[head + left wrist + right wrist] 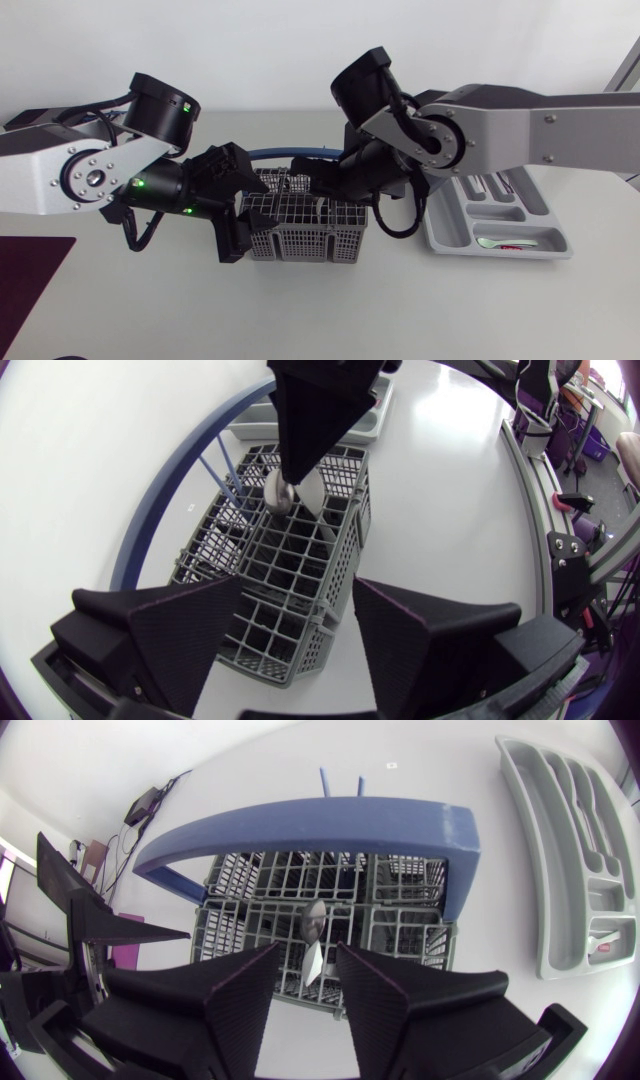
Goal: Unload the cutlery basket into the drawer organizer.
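The grey wire cutlery basket (305, 232) with its blue handle (290, 153) stands mid-table. My right gripper (318, 195) reaches down into it from above. In the right wrist view its fingers (240, 985) stand open on either side of an upright metal spoon (313, 920), with a gap on each side. The left wrist view shows that gripper (292, 470) just over the spoon's bowl (290, 490). My left gripper (235, 205) is wide open and straddles the basket's left end (270, 640). The grey drawer organizer (445, 235) lies to the right.
One spoon (495, 243) lies in the organizer's front compartment, also visible as a spoon (600, 942) in the right wrist view. A dark purple mat (30, 275) covers the table's front left corner. Bare white table lies in front of the basket.
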Motion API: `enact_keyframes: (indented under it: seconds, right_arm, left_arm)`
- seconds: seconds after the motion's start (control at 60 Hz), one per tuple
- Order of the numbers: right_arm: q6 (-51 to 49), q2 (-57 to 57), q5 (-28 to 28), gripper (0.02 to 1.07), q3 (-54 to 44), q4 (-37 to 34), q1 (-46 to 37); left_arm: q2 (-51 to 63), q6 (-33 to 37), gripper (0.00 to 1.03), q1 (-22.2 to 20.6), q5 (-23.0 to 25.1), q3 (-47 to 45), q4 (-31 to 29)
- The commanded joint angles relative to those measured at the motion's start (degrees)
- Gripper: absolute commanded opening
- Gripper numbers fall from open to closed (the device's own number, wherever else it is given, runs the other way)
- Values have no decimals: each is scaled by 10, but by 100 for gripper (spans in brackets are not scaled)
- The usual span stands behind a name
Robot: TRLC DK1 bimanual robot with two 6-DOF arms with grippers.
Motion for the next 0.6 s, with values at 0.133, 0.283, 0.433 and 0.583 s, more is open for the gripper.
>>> enact_keyframes:
  seconds: [0.133,0.283,0.433,0.583]
  right_arm:
    - [24,32,-3,41,26,-27,11]
    - [25,33,-2,34,28,-24,11]
    - [23,39,3,29,28,-25,9]
    - [21,39,6,22,27,-26,7]
  left_arm:
    - [16,23,97,2,16,2,-15]
    - [17,25,97,3,16,1,-16]
    - [21,28,97,2,16,0,-15]
    - [22,29,98,3,16,0,-15]
